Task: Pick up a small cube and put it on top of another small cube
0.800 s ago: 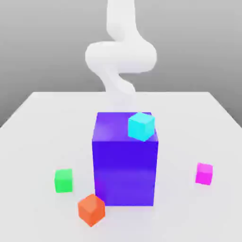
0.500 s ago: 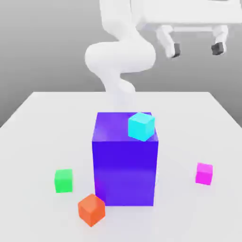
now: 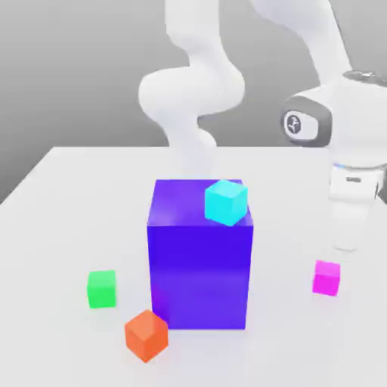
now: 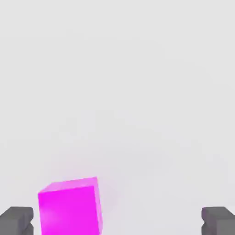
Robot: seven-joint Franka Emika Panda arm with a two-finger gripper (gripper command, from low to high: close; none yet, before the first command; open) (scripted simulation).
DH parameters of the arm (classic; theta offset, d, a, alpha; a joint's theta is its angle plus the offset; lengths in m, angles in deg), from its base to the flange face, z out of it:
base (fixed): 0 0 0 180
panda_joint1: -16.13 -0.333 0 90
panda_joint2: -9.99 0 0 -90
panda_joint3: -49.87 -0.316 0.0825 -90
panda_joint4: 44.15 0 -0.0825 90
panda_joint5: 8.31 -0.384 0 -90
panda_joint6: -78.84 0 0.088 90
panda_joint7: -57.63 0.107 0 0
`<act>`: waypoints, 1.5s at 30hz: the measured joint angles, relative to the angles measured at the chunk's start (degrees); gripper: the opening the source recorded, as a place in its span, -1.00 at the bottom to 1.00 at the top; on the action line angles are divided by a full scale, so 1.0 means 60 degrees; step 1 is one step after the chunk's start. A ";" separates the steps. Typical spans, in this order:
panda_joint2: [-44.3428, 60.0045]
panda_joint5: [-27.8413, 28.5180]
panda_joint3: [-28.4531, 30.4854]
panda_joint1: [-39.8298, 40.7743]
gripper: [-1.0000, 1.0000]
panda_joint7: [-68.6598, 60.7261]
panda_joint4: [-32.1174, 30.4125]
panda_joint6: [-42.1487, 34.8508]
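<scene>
Hovering: claw (image 4: 117, 222) wide apart; pointing down | above magenta cube (image 4: 69, 206)

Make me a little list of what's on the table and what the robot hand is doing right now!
pink cube: on the table, exterior view's right, nothing touching it
green cube: on the table, exterior view's left
big blue-purple block: in the middle
cyan cube: on top of the big block
orange cube: on the table, in front of the big block
hand: open, empty, close above the pink cube
stacking: not done yet
</scene>
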 joint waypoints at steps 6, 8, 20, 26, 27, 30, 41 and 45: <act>0.2057 0.1246 0.1218 -0.0935 0.00 0.0834 0.0295 0.1618; 0.2294 0.1307 0.1347 -0.1051 -1.00 0.0893 0.0340 0.1808; 0.0448 0.0288 0.0612 -0.0563 -1.00 0.0128 -0.0030 0.0330; -0.0780 0.0159 0.1202 0.0691 -1.00 -0.0481 0.0242 -0.0212; -0.0973 0.0272 0.1358 0.1003 -1.00 -0.0556 0.0307 -0.0273; -0.1544 0.0687 0.1831 0.1761 -1.00 -0.0740 0.0497 -0.0443; -0.3396 0.2555 0.3781 0.4797 -1.00 -0.1290 0.0920 -0.1023; -0.3744 0.2879 0.4514 0.5602 -1.00 -0.1876 0.0735 -0.1255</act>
